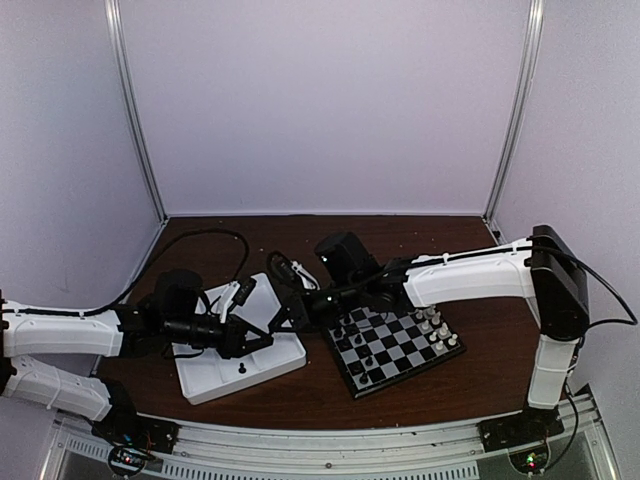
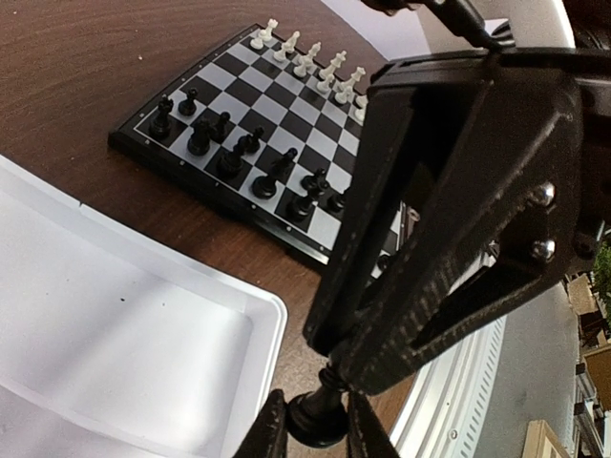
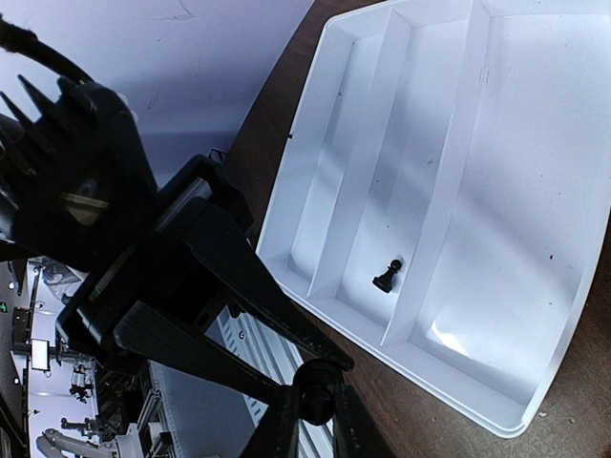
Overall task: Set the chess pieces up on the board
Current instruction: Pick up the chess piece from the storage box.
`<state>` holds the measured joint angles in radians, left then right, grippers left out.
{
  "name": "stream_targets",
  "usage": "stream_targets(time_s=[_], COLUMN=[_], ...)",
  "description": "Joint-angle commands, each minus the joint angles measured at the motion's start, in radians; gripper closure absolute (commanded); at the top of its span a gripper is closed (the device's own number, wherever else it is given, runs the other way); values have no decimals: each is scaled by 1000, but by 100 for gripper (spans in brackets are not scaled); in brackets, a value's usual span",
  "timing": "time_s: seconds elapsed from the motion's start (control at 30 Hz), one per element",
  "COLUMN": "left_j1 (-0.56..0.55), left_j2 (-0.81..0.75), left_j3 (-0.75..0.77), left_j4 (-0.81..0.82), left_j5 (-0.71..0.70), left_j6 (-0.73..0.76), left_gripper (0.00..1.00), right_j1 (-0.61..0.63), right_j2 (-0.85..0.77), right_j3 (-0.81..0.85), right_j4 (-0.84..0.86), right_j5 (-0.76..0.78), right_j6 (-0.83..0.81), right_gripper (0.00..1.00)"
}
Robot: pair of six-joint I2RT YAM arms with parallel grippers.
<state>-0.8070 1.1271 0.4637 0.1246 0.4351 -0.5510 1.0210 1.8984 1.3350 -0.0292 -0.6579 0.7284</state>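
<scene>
A black chess piece (image 2: 320, 412) hangs in the air between both grippers, just off the tray's corner and above the brown table. My left gripper (image 2: 315, 431) is shut on its base. My right gripper (image 3: 313, 425) is shut on its round head (image 3: 318, 399), and its fingers (image 2: 420, 286) reach down from above in the left wrist view. In the top view the two grippers meet tip to tip, left (image 1: 262, 336) and right (image 1: 292, 312). The board (image 1: 398, 368) lies to their right, with black pieces (image 2: 229, 153) on its near rows. One black pawn (image 3: 387, 277) lies in the tray.
The white partitioned tray (image 1: 215, 380) sits left of the board, under the left arm. White pieces (image 2: 305, 57) stand in a row along the board's far side. The table's front rail (image 1: 320, 445) runs along its near edge.
</scene>
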Motion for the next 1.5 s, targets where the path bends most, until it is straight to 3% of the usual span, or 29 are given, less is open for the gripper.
stream_targets(time_s=[0.0, 0.17, 0.4, 0.53, 0.7, 0.83, 0.97, 1.13, 1.47], left_j1=[-4, -4, -4, -4, -4, -4, -4, -4, -4], left_j2=[-3, -5, -7, -12, -69, -161, -199, -176, -125], left_j3=[10, 10, 9, 6, -19, -49, -34, 56, 120], left_j4=[19, 19, 20, 20, 13, -32, -156, -301, -334], left_j5=[18, 22, 28, 23, -30, -115, -202, -261, -253], left_j6=[16, 16, 11, 11, 13, 18, 24, 25, 33], left_gripper=[81, 81, 81, 80, 42, 30, 30, 39, 46], right_j1=[-3, -4, -3, -6, -25, -24, -20, -10, 0], right_j2=[-35, -27, -17, -18, -79, -181, -286, -385, -392], right_j3=[-12, -12, -9, -6, -3, -15, -88, -215, -343], right_j4=[7, 1, 8, 4, -111, -347, -439, -424, -304], right_j5=[-5, 0, -8, -12, 65, 273, 422, 488, 523], right_j6=[-12, -16, -12, -14, -113, -291, -404, -452, -456], right_gripper=[84, 77, 86, 98, 100, 100, 100, 100, 100])
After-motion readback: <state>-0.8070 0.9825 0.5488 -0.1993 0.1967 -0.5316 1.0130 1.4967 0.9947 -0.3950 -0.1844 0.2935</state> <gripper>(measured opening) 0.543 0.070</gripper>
